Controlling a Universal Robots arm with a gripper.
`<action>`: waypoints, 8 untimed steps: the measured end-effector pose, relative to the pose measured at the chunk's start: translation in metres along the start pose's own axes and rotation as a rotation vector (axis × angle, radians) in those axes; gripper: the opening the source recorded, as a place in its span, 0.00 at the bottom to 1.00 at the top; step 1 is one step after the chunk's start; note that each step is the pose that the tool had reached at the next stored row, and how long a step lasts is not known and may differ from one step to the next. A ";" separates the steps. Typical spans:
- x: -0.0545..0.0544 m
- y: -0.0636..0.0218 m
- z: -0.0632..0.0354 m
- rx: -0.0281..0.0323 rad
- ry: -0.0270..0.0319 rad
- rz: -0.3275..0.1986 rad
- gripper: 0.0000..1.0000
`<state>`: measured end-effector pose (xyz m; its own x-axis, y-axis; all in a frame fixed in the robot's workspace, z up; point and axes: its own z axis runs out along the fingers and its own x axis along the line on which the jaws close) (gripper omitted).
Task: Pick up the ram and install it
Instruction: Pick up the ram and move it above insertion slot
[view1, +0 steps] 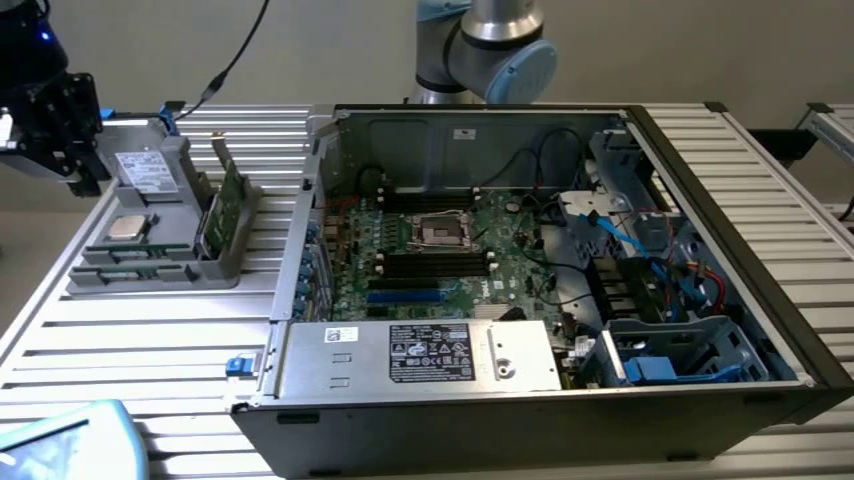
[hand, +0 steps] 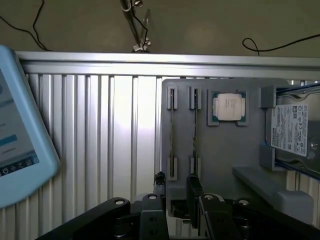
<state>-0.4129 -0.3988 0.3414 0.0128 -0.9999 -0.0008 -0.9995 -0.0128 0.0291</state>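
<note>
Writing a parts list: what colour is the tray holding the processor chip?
The tray is grey, clearest in the wrist view.

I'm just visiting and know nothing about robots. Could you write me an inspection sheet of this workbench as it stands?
Surface: ribbed aluminium table carrying an open black computer case.
Job's things: thin green ram sticks standing on edge in a grey holder tray, not yet picked up.
Clutter: square silver processor, labelled hard drive, pale blue tablet.
Grippers: black gripper open, above the tray, holding nothing.
Cables: black cable behind the table; blue wires inside the case.
Surroundings: plain beige wall.
</note>
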 end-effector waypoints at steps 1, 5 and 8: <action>0.000 0.0005 0.0017 -0.0001 0.0000 0.000 0.31; 0.000 0.0021 0.0092 0.0000 0.0000 0.000 0.31; 0.000 0.0032 0.0147 0.0000 0.0000 0.000 0.31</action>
<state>-0.4165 -0.3988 0.3269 0.0128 -0.9999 -0.0008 -0.9995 -0.0128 0.0291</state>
